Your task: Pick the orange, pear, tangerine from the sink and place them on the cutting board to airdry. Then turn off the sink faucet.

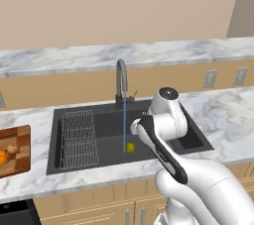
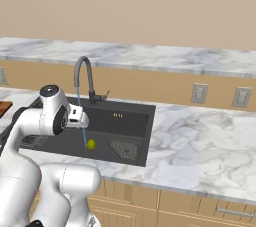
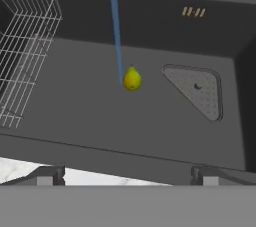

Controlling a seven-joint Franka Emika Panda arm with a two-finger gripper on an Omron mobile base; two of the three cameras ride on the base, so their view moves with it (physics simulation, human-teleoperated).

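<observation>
My two-finger gripper (image 3: 127, 173) hangs wide open above the dark grey rectangular sink (image 3: 150, 136), holding nothing. A small yellow-green pear (image 3: 132, 78) sits on the basin floor, at the foot of the thin blue water stream (image 3: 116, 26).

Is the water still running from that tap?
Yes, a thin blue stream falls from the sink faucet onto the sink floor beside the pear.
</observation>
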